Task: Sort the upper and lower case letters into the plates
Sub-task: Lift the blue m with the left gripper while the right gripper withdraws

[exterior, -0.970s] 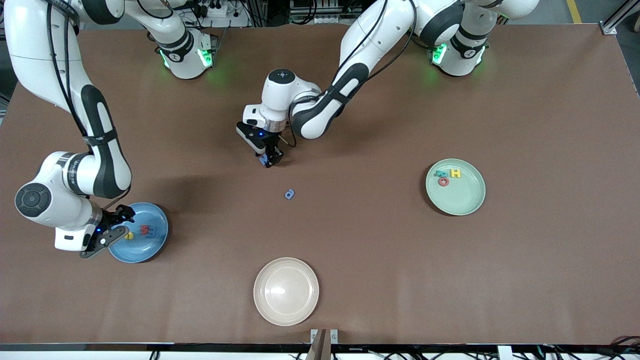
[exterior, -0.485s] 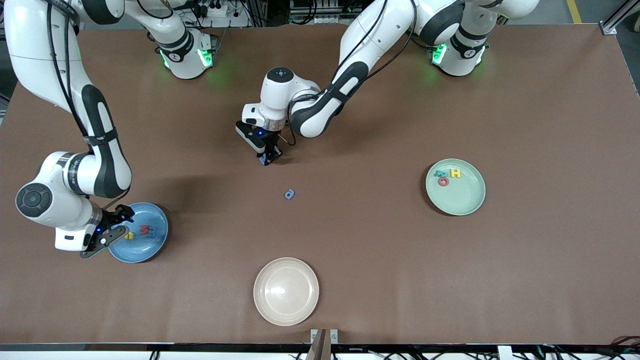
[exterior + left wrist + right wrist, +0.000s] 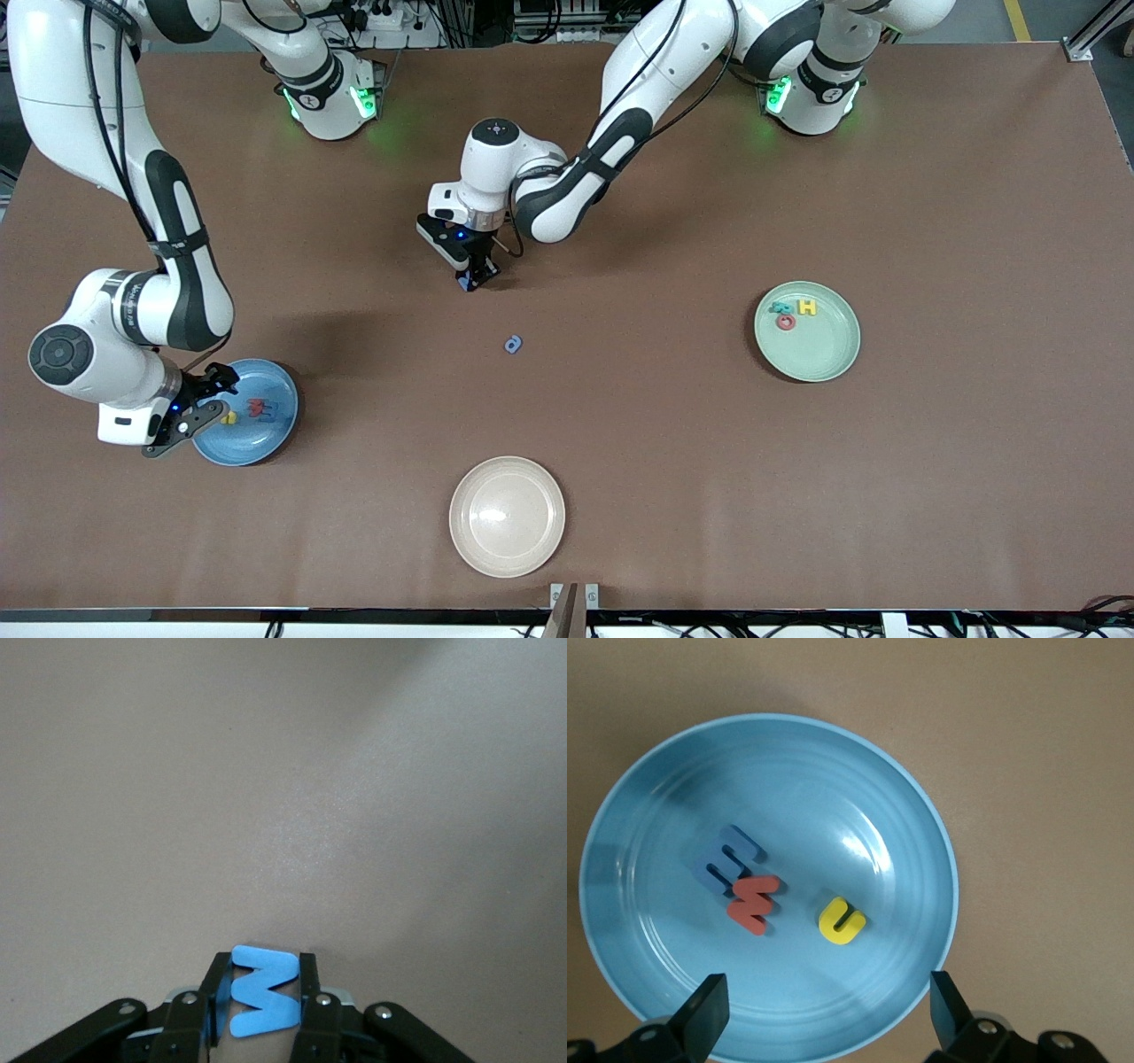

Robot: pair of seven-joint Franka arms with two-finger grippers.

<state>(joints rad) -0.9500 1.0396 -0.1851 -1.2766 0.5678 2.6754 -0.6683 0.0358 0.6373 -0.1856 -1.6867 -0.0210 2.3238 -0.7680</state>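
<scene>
Moved: left pincer (image 3: 470,282), upper centre of frame, now clenched on blue W (image 3: 262,989); open around it a second ago.
Grip: W pinched by its side edges, low at the desk (image 3: 673,461), apparently so the flat foam lifts without slipping.
Loose letter: blue "a" (image 3: 513,344), mid-frame on the desk, untouched.
Right pincer (image 3: 197,400): released, waiting over the blue plate (image 3: 912,815), lower left of frame.
Blue plate holds: blue E (image 3: 726,861), red letter (image 3: 754,903), yellow letter (image 3: 842,920).
Green plate (image 3: 824,354): right of frame; teal letter (image 3: 781,307), red ring (image 3: 785,322), yellow H (image 3: 806,307).
Cream plate (image 3: 507,517): bottom centre, no letters.
Next, likely: lift the W and carry it to a plate.
</scene>
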